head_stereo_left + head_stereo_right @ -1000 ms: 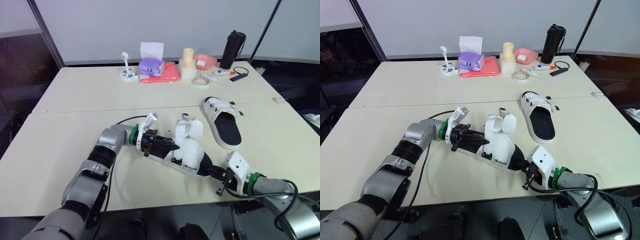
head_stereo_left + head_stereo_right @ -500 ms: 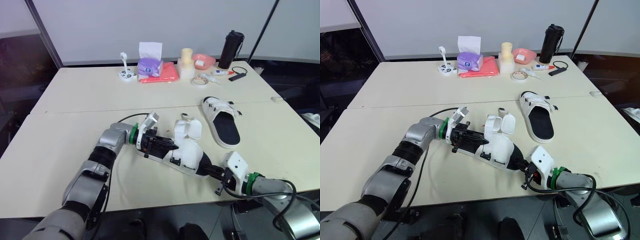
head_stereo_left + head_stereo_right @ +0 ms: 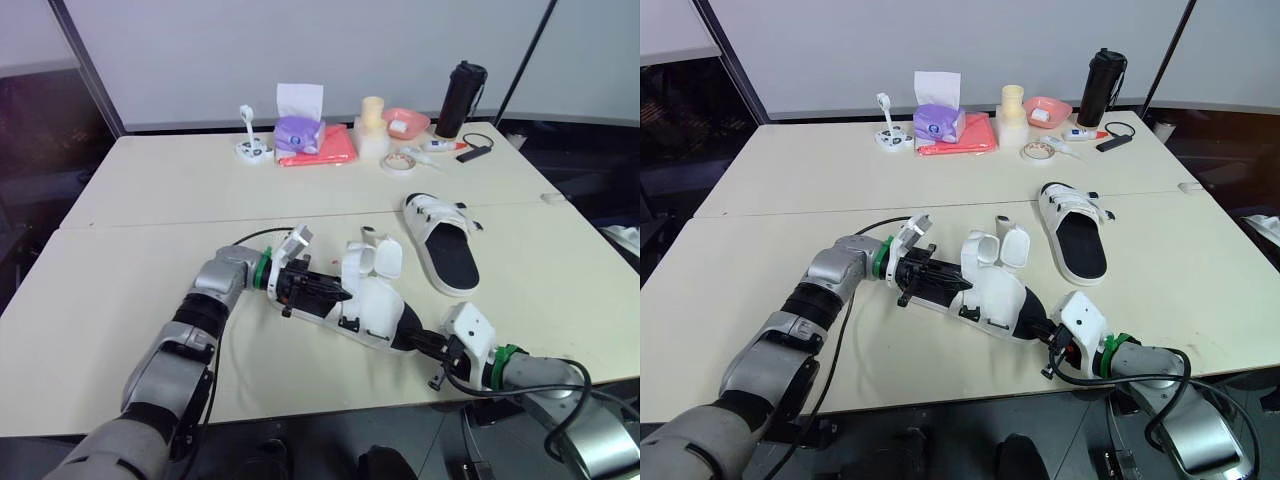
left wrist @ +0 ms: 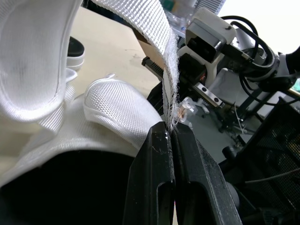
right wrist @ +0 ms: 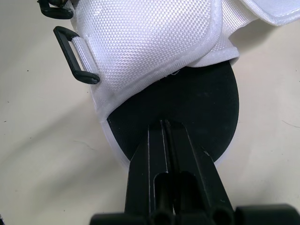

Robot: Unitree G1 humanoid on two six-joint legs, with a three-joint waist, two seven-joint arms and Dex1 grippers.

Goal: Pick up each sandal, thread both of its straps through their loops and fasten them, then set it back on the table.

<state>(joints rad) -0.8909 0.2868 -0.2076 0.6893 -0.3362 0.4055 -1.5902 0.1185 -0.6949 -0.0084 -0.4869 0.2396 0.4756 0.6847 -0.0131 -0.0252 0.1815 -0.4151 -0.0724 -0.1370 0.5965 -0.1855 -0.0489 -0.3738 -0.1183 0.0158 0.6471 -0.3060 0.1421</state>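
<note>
The left gripper (image 4: 169, 127) has its two black fingers pressed shut on a white woven strap (image 4: 157, 28) of the white fabric sandal with a black footbed (image 3: 372, 308). This sandal sits between the two grippers, near the front edge of the cream rectangular table (image 3: 150, 200), with its strap flaps standing open. Black plastic loops (image 5: 75, 55) hang at the sandal's side. The right gripper (image 5: 165, 123) is shut on nothing, its fingertips on the footbed at the toe end. Farther right and back, a second white fabric sandal (image 3: 447, 243) lies flat on the table, apart from both grippers.
</note>
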